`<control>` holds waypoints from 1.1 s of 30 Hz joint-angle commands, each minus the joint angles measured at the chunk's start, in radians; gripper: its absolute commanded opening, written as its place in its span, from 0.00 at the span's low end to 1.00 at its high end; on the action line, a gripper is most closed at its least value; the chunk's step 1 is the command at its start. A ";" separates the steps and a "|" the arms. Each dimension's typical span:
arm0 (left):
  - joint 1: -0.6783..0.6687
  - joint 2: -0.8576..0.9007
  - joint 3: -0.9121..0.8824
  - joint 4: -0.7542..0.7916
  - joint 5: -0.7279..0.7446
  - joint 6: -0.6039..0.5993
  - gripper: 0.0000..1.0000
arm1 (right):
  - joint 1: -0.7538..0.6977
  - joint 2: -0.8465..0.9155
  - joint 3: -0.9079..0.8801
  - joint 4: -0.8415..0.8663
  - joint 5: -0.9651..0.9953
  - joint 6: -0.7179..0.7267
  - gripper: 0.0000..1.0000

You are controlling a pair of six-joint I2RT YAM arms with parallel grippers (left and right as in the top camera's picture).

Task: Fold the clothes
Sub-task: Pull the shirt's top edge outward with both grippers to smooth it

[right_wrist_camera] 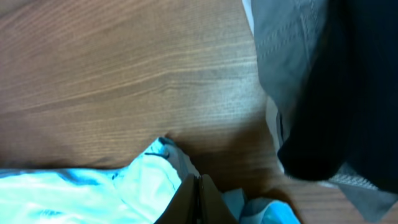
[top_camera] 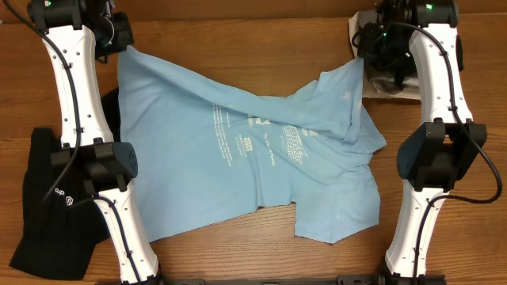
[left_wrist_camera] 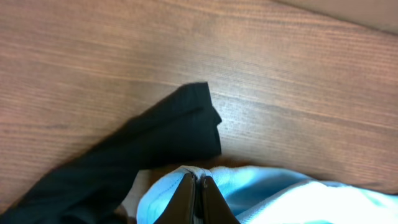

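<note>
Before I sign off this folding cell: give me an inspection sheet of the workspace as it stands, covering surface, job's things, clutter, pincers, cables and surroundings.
Surface: wooden table, bare wood showing around the clothes.
Job's things: light blue T-shirt spread out, rumpled and bunched on its right side; black top heaped at the table's left edge.
Clutter: grey and dark garments piled at the far right corner.
Grippers: left pincer shut on the T-shirt's edge; right pincer shut on the T-shirt's edge.
Cables: black cables run along both arms.
Surroundings: nothing seen.
</note>
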 commanded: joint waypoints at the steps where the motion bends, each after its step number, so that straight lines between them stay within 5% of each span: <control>1: -0.006 -0.025 0.025 0.028 0.017 0.000 0.04 | 0.000 -0.011 0.028 0.029 0.018 -0.006 0.04; 18: -0.006 -0.025 0.025 0.370 -0.010 -0.008 0.04 | 0.001 -0.011 0.028 0.264 0.070 -0.026 0.04; 27: -0.005 -0.025 0.022 0.266 -0.068 -0.008 0.04 | 0.003 -0.011 0.119 0.328 -0.018 -0.086 0.04; 33: 0.010 -0.025 0.023 0.254 -0.079 -0.008 0.04 | 0.003 -0.011 0.369 0.221 -0.028 -0.160 0.04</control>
